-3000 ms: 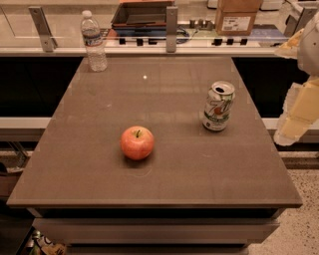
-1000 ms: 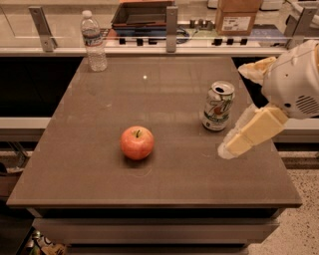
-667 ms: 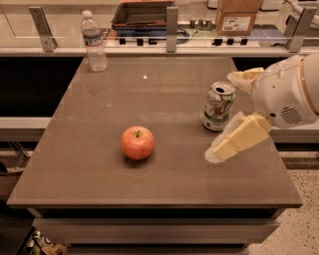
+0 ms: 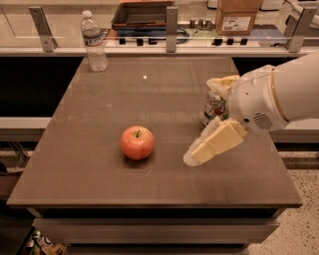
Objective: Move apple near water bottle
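At the far left corner of the brown surface (image 4: 89, 164), the water bottle (image 4: 93, 42) stands upright with its white cap on, just in front of a railing. The apple (image 4: 137, 142) sits well apart from it, toward the near middle of the surface. It is stem up and nothing touches it.

To the right of the apple, with a strip of bare surface between them, is the gripper (image 4: 201, 120). It is released, its two pale fingers spread wide, and it holds nothing. The lower finger (image 4: 219, 142) slants down and to the left, and its tip is well above the surface and points toward the apple. The upper finger (image 4: 224, 81) lies farther back and higher, also pointing left. A green-and-white soda can (image 4: 212, 107) stands upright behind and below the gripper, seen through the gap between the fingers. It is partly hidden by the wrist, so I cannot tell whether either finger touches it.

The arm (image 4: 279, 94) is a thick white rounded housing. It comes in from the right edge and reaches leftward across the right side of the surface.

Beyond the railing at the back are a dark tray (image 4: 144, 15) and, farther right, a cardboard box (image 4: 238, 15).
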Motion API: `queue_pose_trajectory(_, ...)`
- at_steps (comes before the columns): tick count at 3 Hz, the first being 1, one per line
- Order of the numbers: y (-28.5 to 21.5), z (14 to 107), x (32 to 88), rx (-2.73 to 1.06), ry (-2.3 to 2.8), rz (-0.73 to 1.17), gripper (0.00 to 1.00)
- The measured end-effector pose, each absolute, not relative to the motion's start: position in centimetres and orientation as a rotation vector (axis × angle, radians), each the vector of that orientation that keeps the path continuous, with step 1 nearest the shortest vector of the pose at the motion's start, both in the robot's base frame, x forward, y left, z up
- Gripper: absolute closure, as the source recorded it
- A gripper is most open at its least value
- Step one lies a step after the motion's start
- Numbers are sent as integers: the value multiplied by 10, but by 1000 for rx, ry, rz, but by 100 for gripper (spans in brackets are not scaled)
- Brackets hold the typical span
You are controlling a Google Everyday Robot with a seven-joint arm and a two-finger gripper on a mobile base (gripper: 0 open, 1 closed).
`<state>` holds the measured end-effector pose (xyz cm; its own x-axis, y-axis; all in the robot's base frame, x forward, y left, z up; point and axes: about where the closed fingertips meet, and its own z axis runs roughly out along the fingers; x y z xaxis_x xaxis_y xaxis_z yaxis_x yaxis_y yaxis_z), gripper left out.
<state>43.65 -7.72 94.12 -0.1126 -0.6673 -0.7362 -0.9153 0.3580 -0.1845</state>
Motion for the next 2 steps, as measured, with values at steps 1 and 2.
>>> queue_pose_trajectory(1, -63, 928, 435, -1353, 1846, 439, 0)
queue_pose_trajectory(2, -44, 918, 433, -1318, 1816, 474, 0)
